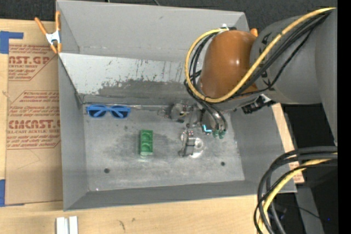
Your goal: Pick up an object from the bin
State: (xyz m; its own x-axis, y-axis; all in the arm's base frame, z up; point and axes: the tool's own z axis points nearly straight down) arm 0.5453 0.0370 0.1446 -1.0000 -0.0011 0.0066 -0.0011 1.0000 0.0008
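Small pale object (196, 149) is lying on the floor of the bin (159, 30), right of centre, with the tool (189, 145) hanging right over it. Can't tell whether the tool is spread or pressed together. Green block (146, 143) is sitting near on the left; blue sunglasses (108, 112) are lying by the back wall, well apart.

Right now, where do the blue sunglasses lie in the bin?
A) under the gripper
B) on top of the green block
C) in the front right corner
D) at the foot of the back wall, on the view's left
D: the blue sunglasses lie along the foot of the back wall on the view's left, apart from the green block and the gripper.
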